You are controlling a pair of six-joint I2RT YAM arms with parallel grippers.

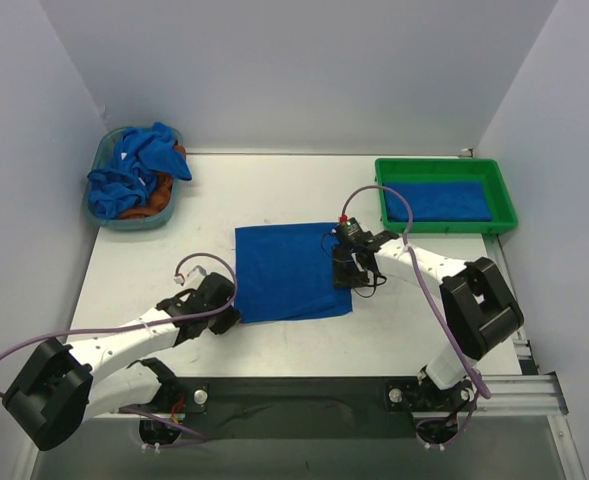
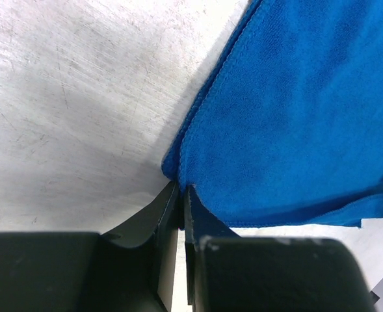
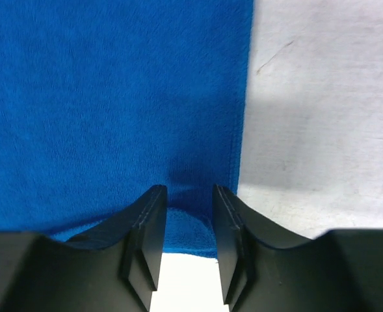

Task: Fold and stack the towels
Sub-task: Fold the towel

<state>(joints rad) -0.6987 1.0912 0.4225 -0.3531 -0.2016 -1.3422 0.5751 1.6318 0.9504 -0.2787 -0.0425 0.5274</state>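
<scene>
A blue towel lies spread flat in the middle of the table. My left gripper is at its near left corner; in the left wrist view the jaws are shut on that corner of the towel. My right gripper is at the towel's near right corner. In the right wrist view its jaws are open and straddle the towel's edge, with a little cloth bunched between them. A folded blue towel lies in the green tray.
A teal basket at the back left holds several crumpled blue and orange towels. The green tray stands at the back right. Grey walls close the table on three sides.
</scene>
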